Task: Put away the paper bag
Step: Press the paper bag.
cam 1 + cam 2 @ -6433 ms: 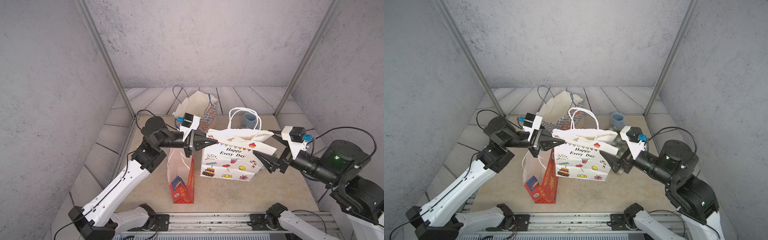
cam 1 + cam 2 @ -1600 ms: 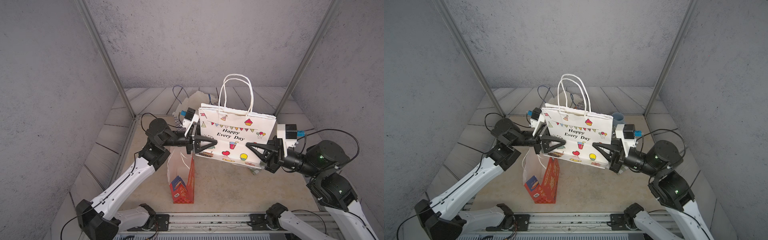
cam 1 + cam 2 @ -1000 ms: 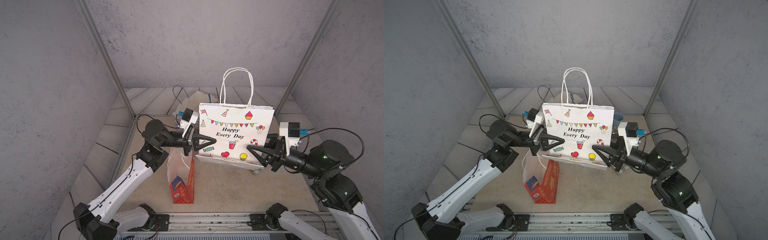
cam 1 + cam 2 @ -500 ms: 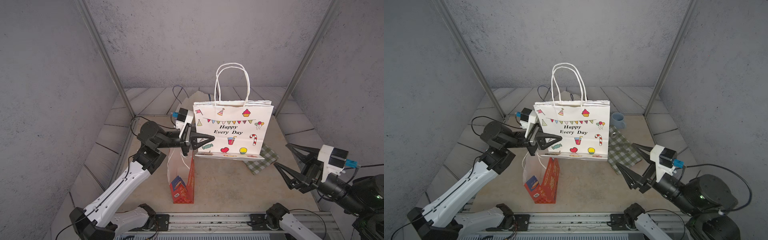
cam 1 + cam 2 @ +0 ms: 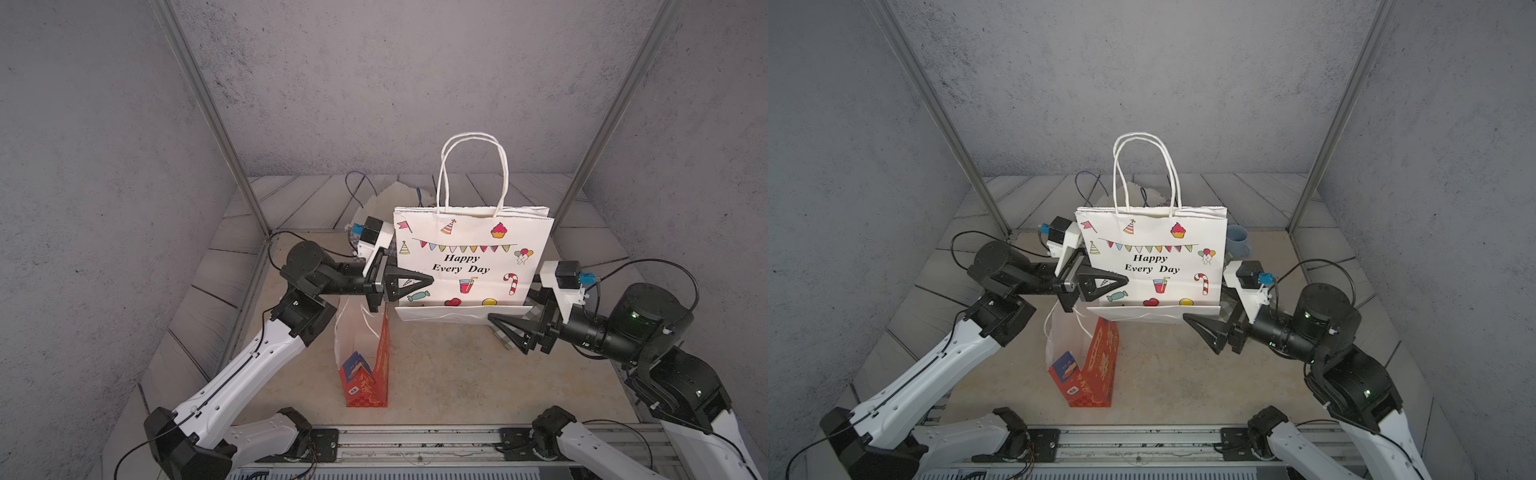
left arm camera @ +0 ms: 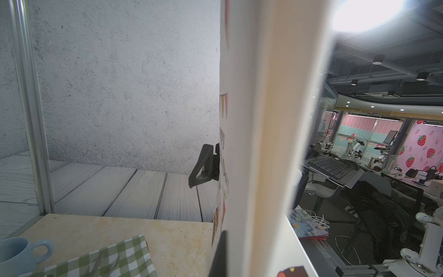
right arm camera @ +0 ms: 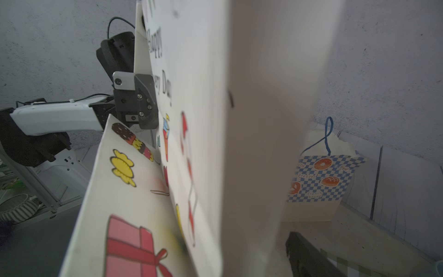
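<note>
The paper bag (image 5: 469,253) (image 5: 1154,257) is white, printed "Happy Every Day", and hangs upright above the table, handles up. Its folded bottom flap juts forward. My left gripper (image 5: 428,282) (image 5: 1123,282) is shut on the bag's left edge at mid height. In the left wrist view the bag (image 6: 263,120) fills the middle, with one black finger (image 6: 219,254) against it. My right gripper (image 5: 509,309) (image 5: 1204,311) stands open at the bag's lower right corner, jaws wide on either side of that edge. In the right wrist view one finger (image 7: 309,256) shows beside the bag (image 7: 215,120).
A red paper bag (image 5: 365,365) stands open on the table below my left gripper. A blue-checked bag (image 7: 321,182) stands at the back. Behind the bag's right side sit a blue mug (image 5: 1237,245) and a green checked cloth (image 6: 115,259) with cutlery.
My right gripper let go of the bag's lower right, swung out to the front right with jaws open, and has come back to that corner. The left gripper keeps holding the bag upright.
</note>
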Action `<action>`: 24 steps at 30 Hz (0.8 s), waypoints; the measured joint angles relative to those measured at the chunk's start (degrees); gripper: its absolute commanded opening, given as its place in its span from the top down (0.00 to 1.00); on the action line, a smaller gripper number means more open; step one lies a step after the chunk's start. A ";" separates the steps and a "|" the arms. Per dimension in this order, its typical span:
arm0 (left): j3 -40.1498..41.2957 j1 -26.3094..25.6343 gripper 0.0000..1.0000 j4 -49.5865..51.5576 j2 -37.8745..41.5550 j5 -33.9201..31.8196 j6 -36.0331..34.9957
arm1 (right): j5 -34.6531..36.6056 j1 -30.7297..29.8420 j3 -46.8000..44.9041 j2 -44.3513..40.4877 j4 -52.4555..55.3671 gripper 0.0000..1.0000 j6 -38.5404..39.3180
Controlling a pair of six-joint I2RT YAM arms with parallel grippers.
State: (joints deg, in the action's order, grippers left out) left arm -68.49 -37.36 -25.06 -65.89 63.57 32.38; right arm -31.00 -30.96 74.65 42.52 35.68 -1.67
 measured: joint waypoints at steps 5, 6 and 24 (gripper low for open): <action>-1.14 -0.07 1.00 -0.50 -0.50 0.17 0.04 | -6.71 0.04 0.76 1.49 -3.30 0.34 -2.23; -1.33 -0.11 1.00 -0.66 -0.61 0.15 0.04 | -7.65 0.04 0.79 1.51 -3.82 0.38 -2.78; -1.77 -0.31 0.22 1.09 -1.68 -1.73 -1.29 | -11.54 0.04 0.20 1.49 -9.07 1.00 -6.21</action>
State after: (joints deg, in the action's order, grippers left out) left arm -70.26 -37.67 -23.97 -67.57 61.84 31.09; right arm -42.54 -30.92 74.85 44.01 26.61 -7.88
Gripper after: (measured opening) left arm 0.597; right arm 0.054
